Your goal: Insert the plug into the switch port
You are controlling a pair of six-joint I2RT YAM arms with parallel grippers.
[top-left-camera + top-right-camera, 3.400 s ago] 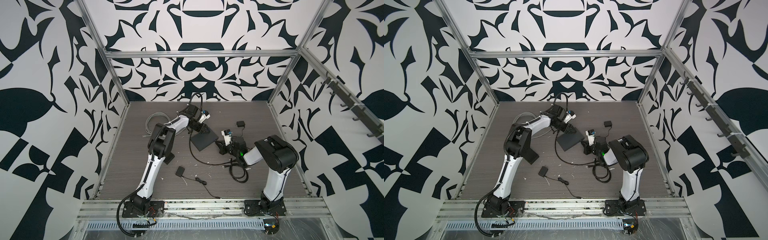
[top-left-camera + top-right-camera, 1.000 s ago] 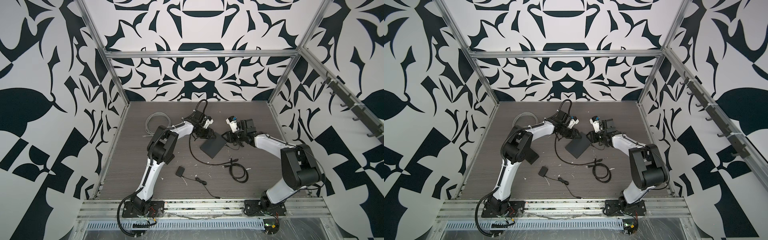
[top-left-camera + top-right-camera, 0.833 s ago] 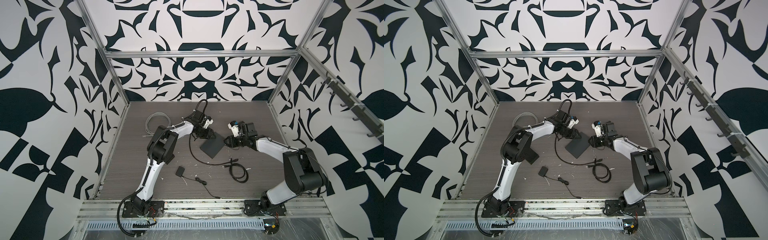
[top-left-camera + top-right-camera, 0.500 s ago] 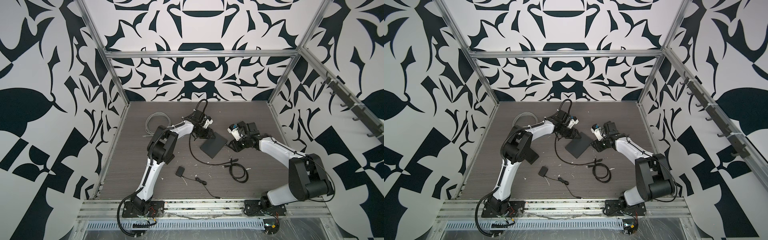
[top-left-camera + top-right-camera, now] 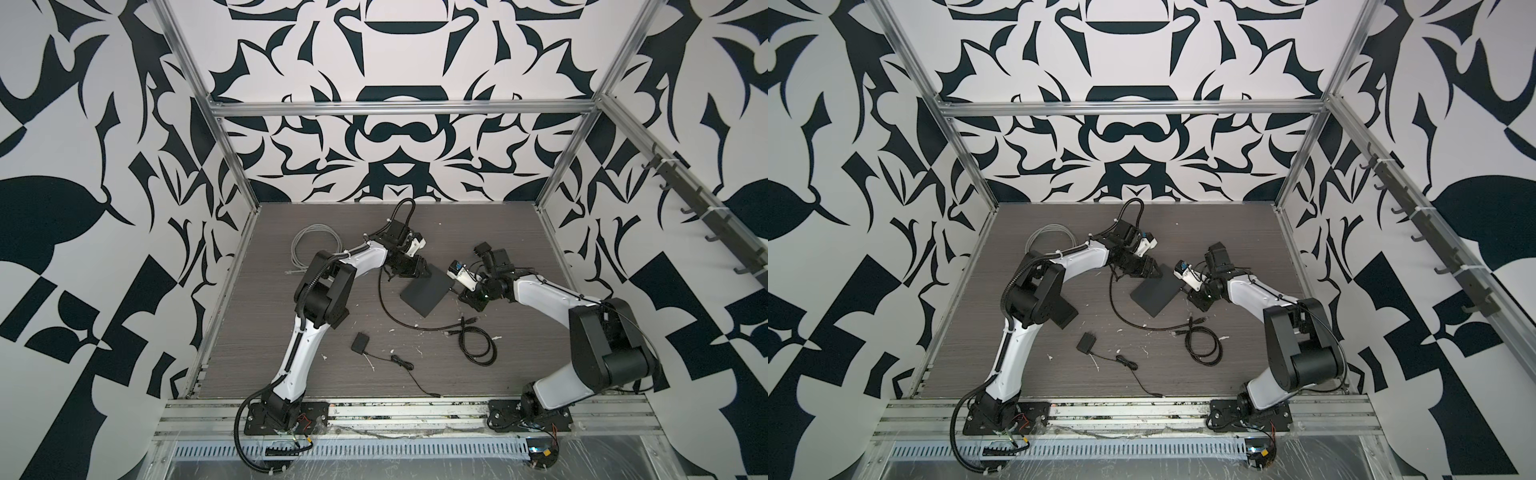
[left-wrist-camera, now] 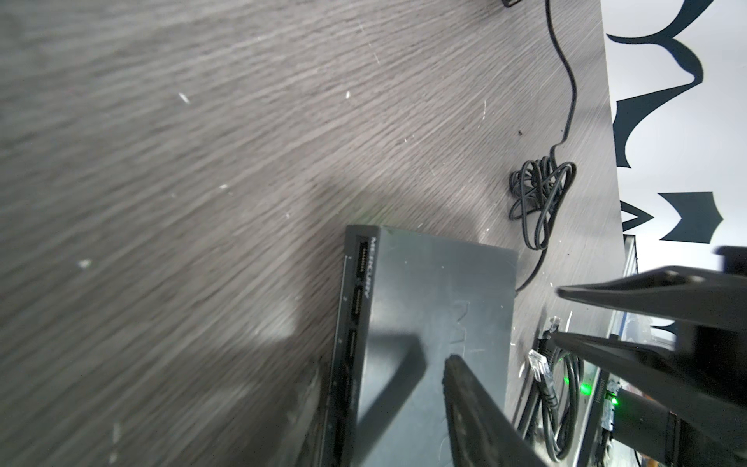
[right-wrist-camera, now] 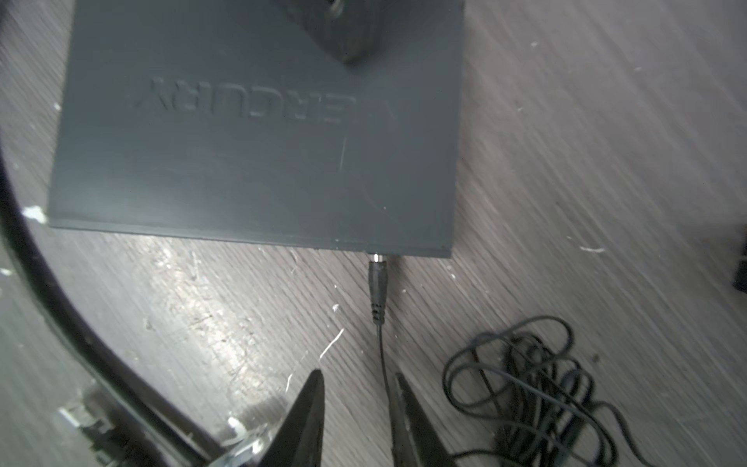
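On the bench (image 5: 291, 332), mid-field: switch (image 5: 424, 291), flat, lid up, skewed to the bench edges, between the two arms. At its far corner: left tool (image 5: 417, 271), one finger (image 7: 343, 36) down on the lid. Looks like a hold-down, but clamped or merely pressing: cannot tell. On the opposite side, just off the near edge and low over the bench: right tool (image 7: 357, 375), jaws apart, nothing clamped.

Dead ahead of it: plug (image 7: 378, 283), barrel type, nose already into the switch's edge near one corner. Long axis square to that edge, pointing away from the right tool into the switch, so push direction matches the tool's own forward line. Trailing straight back from the plug: thin cable (image 7: 382, 347), into the gap between the right fingers, close against one of them. Just beside: loose tangle (image 7: 525, 372) of wire. Sliver of bare metal showing between plug body and housing, so judged not fully seated.

Right arm clearly the nearer for the final push. Advance along the cable, close on the plug body rather than the wire, drive straight in against the left brace.
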